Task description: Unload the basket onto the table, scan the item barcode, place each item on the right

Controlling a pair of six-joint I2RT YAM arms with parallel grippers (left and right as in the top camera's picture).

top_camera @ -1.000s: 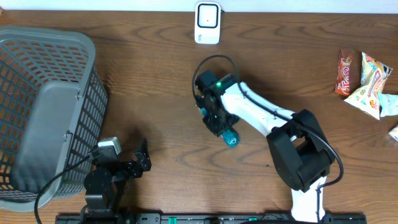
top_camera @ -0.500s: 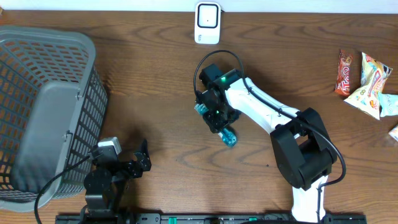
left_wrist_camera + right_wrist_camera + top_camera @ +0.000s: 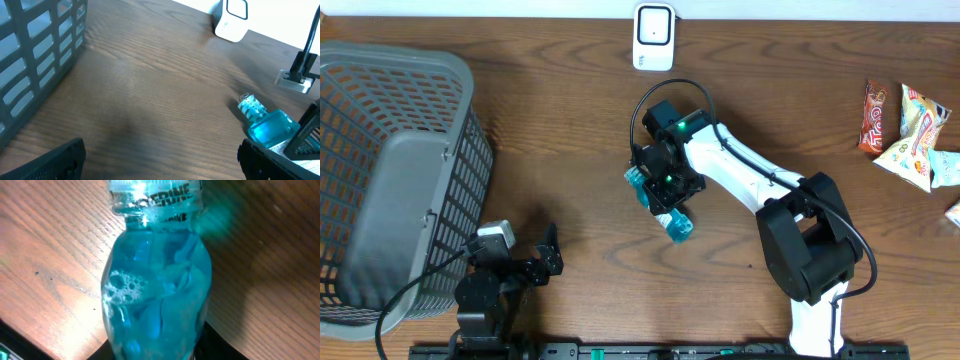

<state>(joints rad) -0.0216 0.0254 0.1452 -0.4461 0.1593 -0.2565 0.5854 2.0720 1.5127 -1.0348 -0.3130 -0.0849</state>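
A clear bottle of blue liquid (image 3: 677,226) with a ribbed white cap lies slanted across the middle of the table, and my right gripper (image 3: 665,190) is shut on it around its body. In the right wrist view the bottle (image 3: 155,290) fills the frame, cap at the top, with my right gripper (image 3: 155,350) dark on both sides of its lower part. The white scanner (image 3: 653,37) stands at the table's far edge, well apart from the bottle. My left gripper (image 3: 535,262) rests open near the front edge with nothing in it; its view shows the bottle (image 3: 270,127) at the right.
A large grey mesh basket (image 3: 400,55) takes up the left side and shows as a wall (image 3: 35,45) in the left wrist view. Several snack packets (image 3: 910,125) lie at the far right edge. The scanner (image 3: 231,20) also appears at the top of the left wrist view.
The right gripper has shifted left with the bottle, which has swung with it so its cap now sticks out on the gripper's left. The left arm has not moved.
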